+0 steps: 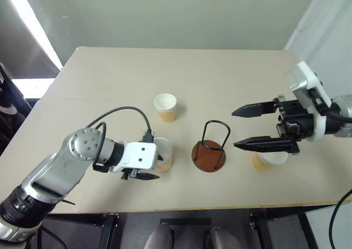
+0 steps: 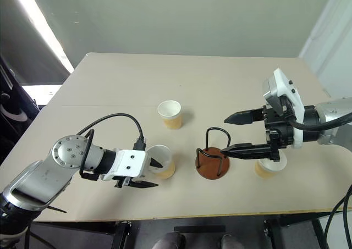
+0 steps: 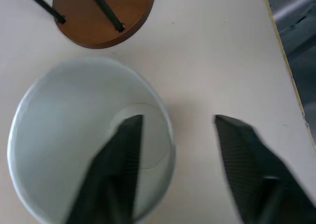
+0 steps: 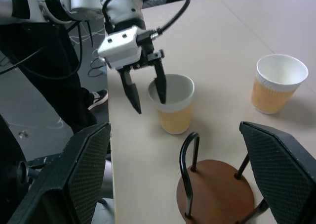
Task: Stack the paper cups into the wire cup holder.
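Three paper cups stand upright on the table. One paper cup point(image 1: 165, 106) is farther back. Another paper cup point(image 1: 164, 153) stands left of the wire cup holder point(image 1: 208, 156). My left gripper point(image 1: 158, 168) straddles this cup's near wall, one finger inside, the other outside with a gap to the wall, so the jaws are open. The third cup point(image 1: 268, 161) stands right of the holder, partly hidden under my right gripper point(image 1: 235, 129). That gripper hovers wide open above the table and points toward the holder. The holder is empty, its black wire loops rising from a brown disc.
The beige table point(image 1: 110, 84) has its front edge just on the near side of my left gripper and a bare stretch at the back. A grey wall runs beyond the far edge. Dark floor lies off the table's left side.
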Available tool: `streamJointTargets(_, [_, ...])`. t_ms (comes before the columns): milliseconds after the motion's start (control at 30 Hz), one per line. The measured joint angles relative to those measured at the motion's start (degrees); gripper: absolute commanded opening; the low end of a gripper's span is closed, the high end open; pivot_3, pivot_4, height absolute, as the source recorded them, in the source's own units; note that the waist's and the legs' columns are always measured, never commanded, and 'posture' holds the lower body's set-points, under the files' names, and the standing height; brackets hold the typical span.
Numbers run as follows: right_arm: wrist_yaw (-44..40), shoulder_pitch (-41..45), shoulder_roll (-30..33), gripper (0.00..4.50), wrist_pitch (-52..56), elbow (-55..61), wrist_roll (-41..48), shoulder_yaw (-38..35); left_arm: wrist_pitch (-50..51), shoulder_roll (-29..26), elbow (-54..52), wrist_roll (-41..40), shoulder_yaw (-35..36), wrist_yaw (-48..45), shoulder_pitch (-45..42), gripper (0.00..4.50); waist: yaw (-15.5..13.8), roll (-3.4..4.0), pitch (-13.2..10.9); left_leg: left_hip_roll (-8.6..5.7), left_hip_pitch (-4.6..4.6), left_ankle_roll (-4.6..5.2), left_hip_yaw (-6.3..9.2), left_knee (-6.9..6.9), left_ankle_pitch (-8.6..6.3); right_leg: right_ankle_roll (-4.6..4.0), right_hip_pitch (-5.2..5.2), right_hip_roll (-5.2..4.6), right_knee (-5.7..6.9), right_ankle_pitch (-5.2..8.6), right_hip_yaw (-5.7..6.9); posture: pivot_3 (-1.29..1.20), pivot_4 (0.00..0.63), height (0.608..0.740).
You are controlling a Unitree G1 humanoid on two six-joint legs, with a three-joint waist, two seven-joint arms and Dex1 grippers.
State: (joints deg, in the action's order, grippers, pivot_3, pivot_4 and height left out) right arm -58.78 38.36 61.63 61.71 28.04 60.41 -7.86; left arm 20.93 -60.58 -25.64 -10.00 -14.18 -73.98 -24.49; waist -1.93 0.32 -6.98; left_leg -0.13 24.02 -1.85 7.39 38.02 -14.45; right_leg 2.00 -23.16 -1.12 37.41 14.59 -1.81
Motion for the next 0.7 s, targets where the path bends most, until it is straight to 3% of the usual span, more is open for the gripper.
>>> streamJointTargets(100, [-0.07,-1.71,0.23,4.28,-0.38,1.22,0.05,-0.14,-0.63,0.53,1.22,-0.9,-0.3,-2.52,-1.88,0.16,-0.06,0.0,0.0,0.0,0.01,0.0,0.0,0.01,0.0,0.0,0.0,0.0,0.0,0.0,0.0,0.0,0.15,0.74])
streamJointTargets(133, [-0.06,-2.08,0.26,4.28,-0.46,1.76,0.1,-0.18,-0.81,0.77,1.6,-1.1,-0.36,-3.38,-2.86,0.05,-0.05,0.0,0.0,0.0,0.01,0.0,0.0,0.01,0.0,0.0,0.0,0.0,0.0,0.0,0.0,0.0,0.15,0.74])
streamJointTargets(500, [1.8,-4.04,0.28,4.28,-1.02,4.07,1.01,-0.94,1.82,1.61,3.2,-6.0,-0.38,-9.78,-10.38,0.05,0.02,0.0,0.0,0.01,0.02,0.02,-0.01,0.02,0.0,0.01,0.01,0.0,-0.01,0.0,0.0,0.0,0.15,0.74])
streamJointTargets(700, [0.07,-5.38,4.21,4.28,-2.96,3.56,-0.54,-2.51,4.08,2.61,6.91,-8.8,0.88,-10.85,-17.98,0.05,-0.18,-0.01,0.0,0.02,0.03,0.04,0.0,0.04,0.0,0.01,0.03,-0.01,-0.04,-0.01,0.0,0.0,0.15,0.74])
